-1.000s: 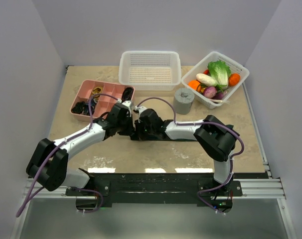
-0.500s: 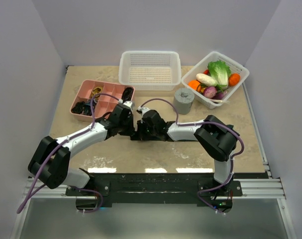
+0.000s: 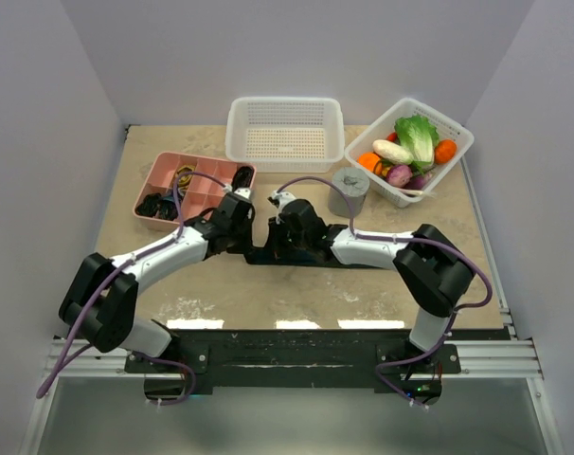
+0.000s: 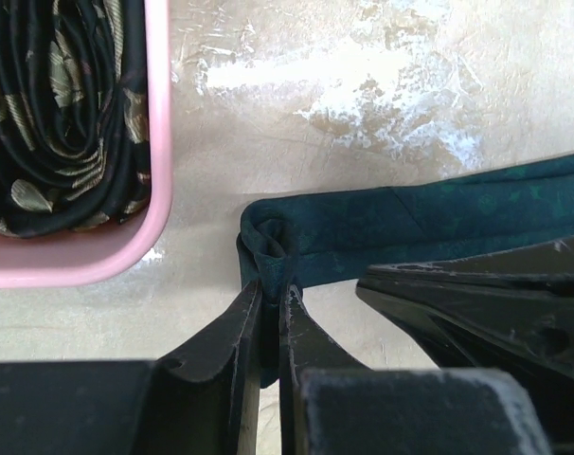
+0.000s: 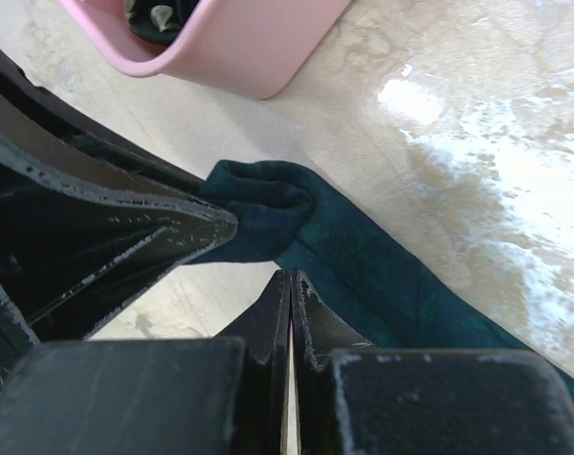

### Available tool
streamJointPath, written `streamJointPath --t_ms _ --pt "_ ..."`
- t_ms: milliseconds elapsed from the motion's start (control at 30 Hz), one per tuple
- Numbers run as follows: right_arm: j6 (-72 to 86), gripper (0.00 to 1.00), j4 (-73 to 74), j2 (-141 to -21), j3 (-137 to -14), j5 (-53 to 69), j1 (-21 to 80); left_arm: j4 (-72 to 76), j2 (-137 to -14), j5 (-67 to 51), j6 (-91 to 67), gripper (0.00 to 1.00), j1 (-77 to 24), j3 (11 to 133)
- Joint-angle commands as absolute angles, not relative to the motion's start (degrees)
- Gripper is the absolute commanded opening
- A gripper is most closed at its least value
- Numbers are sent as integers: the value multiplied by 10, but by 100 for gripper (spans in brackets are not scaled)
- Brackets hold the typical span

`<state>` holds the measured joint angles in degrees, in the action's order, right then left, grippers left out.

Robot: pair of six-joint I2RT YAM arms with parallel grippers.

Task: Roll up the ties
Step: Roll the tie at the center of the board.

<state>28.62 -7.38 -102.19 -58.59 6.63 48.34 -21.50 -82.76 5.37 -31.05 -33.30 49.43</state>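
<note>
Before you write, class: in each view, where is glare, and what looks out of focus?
Top external: white reflections streak the table near its front edge; all sharp. Left wrist: glare bleaches the table above the teal tie; the left tool blurs near the lens. Right wrist: glare at right; the right tool is soft, the tie's rolled end crisp.

One dark green tie (image 4: 410, 213), one pink tray (image 4: 157, 95), one grey cylinder (image 3: 349, 192), two white baskets (image 3: 285, 142) (image 3: 429, 111), two robot arms (image 3: 164, 256) (image 3: 382, 248)
</note>
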Motion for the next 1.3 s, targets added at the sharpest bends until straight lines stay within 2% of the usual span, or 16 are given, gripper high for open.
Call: streamJointPath --t_ms 0,367,967,1267 --pt "262 0 -43 -999 -597 36 478 -231 -848 93 -323 0 -346 540" --pt "253 0 -26 -997 -589 17 468 -291 -916 171 -335 0 -388 606" --pt "239 0 5 -978 -553 1 403 -357 -1026 222 -335 0 -426 721" --pt "229 0 23 -1027 -562 18 404 -367 -1014 233 -332 0 -432 729"
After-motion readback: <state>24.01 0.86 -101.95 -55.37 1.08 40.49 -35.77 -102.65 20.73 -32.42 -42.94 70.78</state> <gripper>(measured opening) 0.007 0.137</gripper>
